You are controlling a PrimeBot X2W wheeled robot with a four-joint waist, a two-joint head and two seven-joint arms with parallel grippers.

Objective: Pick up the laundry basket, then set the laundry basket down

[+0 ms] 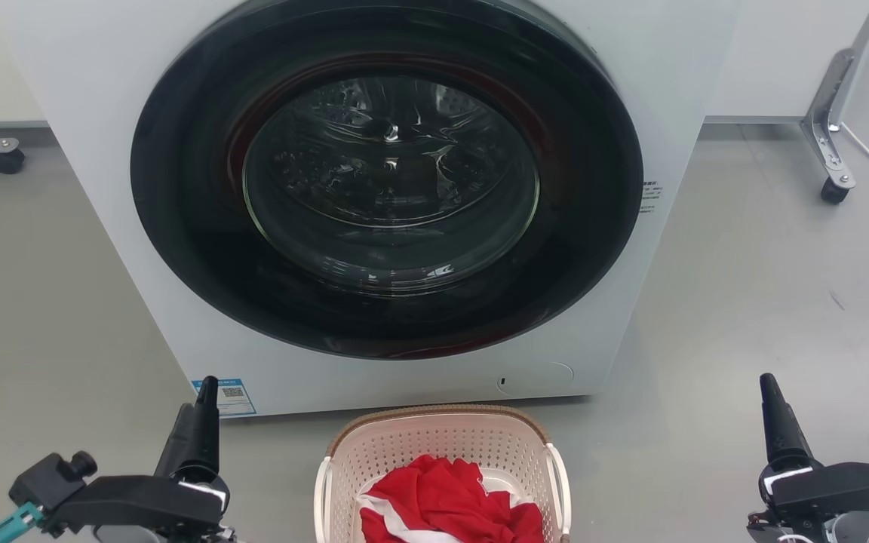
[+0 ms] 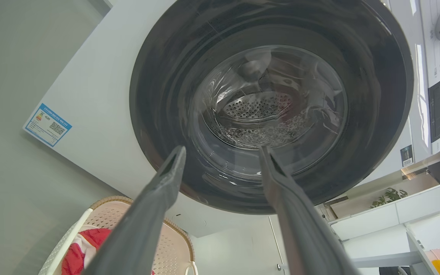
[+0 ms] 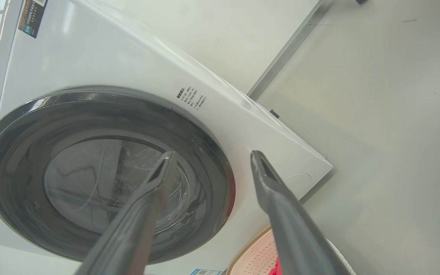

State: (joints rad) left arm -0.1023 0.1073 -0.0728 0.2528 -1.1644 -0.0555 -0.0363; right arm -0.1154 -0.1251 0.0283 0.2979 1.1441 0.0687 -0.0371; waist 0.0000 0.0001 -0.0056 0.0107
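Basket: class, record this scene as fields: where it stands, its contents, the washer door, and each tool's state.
basket: upright on floor, before washer
contents: red and white cloth
door: shut
left tool: open, empty, left of basket, apart
right tool: open, empty, right of basket, apart

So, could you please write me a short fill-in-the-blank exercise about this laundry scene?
1. The cloth lying in the laundry basket is mostly ____, with some white.
2. The round door of the washer is ____.
3. The left gripper and the right gripper hold nothing, and both are ____.
4. The basket's woven-look rim is ____ in colour.

Missing words: red; shut; open; brown.
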